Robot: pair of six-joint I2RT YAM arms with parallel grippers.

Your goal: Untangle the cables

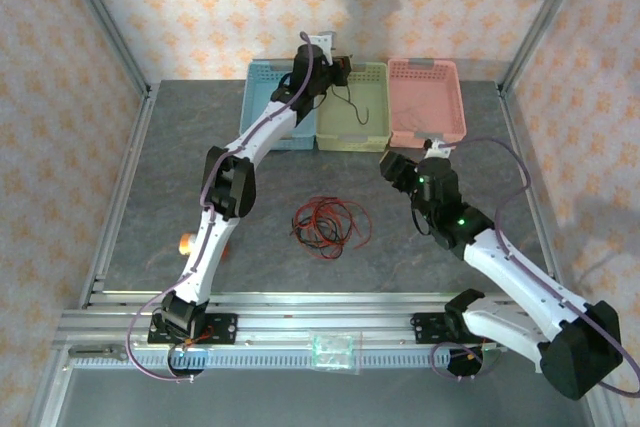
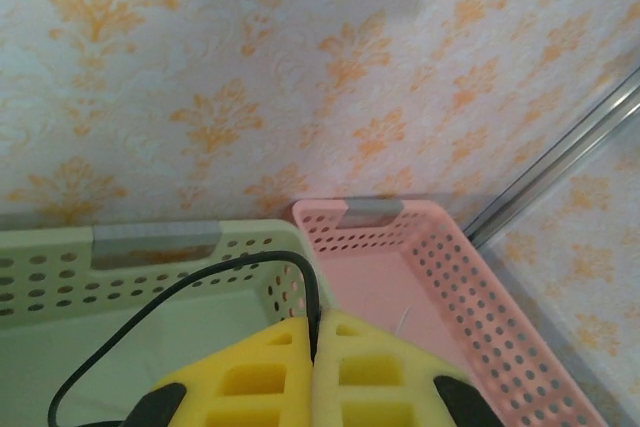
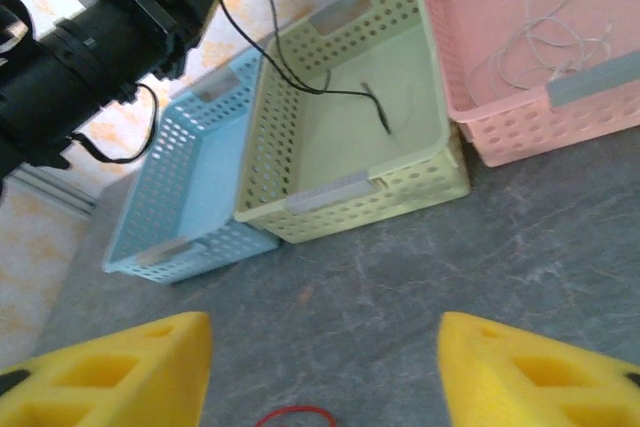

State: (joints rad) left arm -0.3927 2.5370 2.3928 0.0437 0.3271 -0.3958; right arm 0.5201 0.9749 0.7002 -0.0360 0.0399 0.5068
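left claw [image 2: 316,337] closed, right claw [image 3: 325,347] agape

**ARM ASSEMBLY: EXTERNAL APPEARANCE**

The left arm [image 1: 265,132] and right arm [image 1: 510,272] each have white link covers joined by black joint housings, mounted on a black base plate [image 1: 190,325]. A purple-grey cord [image 1: 140,347] runs along each arm. The right arm shows two green indicator lights [image 1: 461,220]. Each wrist carries a white bracket [image 1: 318,40]. The left gripper [image 2: 315,327] and right gripper [image 3: 325,332] have yellow block fingers with rectangular recesses.

Left fingers [image 1: 343,69] pinch a black cable [image 1: 352,105] over the green basket [image 1: 372,137]; red and black cables [image 1: 330,224] lie tangled on the desk [image 1: 180,147].
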